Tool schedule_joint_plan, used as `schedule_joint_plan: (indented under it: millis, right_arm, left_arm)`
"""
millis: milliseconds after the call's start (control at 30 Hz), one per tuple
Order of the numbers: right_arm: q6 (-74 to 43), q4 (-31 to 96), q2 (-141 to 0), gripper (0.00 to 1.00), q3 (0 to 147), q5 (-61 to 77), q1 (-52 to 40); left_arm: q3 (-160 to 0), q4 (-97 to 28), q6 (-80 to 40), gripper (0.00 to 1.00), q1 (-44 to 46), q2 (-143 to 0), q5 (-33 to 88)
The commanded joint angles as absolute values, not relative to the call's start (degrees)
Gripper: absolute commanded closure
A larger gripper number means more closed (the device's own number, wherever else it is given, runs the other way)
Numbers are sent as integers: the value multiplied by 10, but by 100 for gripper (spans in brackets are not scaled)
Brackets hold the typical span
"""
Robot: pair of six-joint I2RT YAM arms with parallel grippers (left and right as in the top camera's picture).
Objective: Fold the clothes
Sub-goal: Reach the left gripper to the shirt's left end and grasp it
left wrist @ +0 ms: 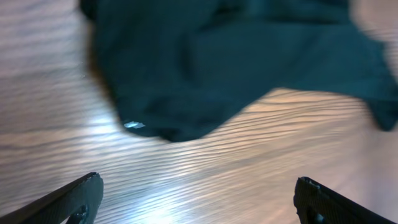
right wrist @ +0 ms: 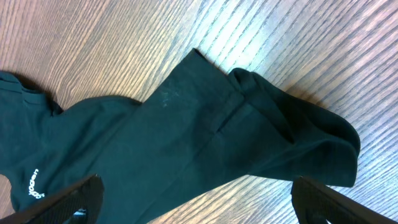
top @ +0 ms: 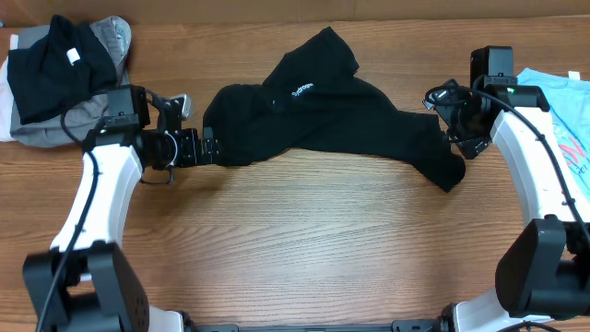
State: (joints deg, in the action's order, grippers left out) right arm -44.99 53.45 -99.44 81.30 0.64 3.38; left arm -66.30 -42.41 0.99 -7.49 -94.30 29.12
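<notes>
OPERATOR: Which step is in hand?

SUPPORT: Judge it as the spreading step, ahead of any fold. The black garment (top: 323, 115) lies crumpled on the wooden table (top: 295, 249), at 12 o'clock from the table centre. One twisted end trails toward 3 o'clock. Its white lettering (top: 302, 89) faces up.

OPERATOR: How do the grippers stand?

SUPPORT: The left gripper (top: 210, 146) sits just beside the garment's 9 o'clock edge. Its fingers are spread wide and hold nothing; its wrist view shows bare wood between them, with the cloth ahead. The right gripper (top: 450, 120) is at the garment's 3 o'clock end. Its fingers are likewise released, and the cloth lies below them ungrasped.

OPERATOR: What does the next move call for?

SUPPORT: You probably need each gripper to pinch the cloth at its own end. Then draw the ends apart toward 9 and 3 o'clock until the garment lies flat. Aim for a hem, not a bunched fold. The left wrist view is blurred, so confirm the edge from overhead.

OPERATOR: Anything to avoid?

SUPPORT: A folded black piece (top: 51, 60) rests on a grey piece (top: 112, 37) at 10 o'clock. A light blue shirt (top: 553, 92) lies at 3 o'clock. Keep your pull clear of both.
</notes>
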Motion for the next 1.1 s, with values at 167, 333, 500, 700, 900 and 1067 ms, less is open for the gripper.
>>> schedule_joint_plan:
  millis: [167,333,500,700,900,1067]
  right_arm:
    - [-450,532,-992,0,813,6,35]
    - [-450,530,-992,0,813,6,35]
    - [-450,532,-992,0,813,5,35]
    - [-450,530,-992,0,813,6,35]
    - [-450,530,-992,0,813,6,35]
    - [-450,531,-992,0,813,5,35]
  left_arm:
    - [-676,-420,-12,0,-71,-977,104]
    - [-676,-414,1,0,-65,-1008,120]
    - [-676,-429,0,0,-58,-1060,116]
    - [-676,-392,5,0,-46,-1094,113]
    - [-676,-354,10,0,-11,-1097,50]
    - [-676,-328,13,0,14,-1117,39]
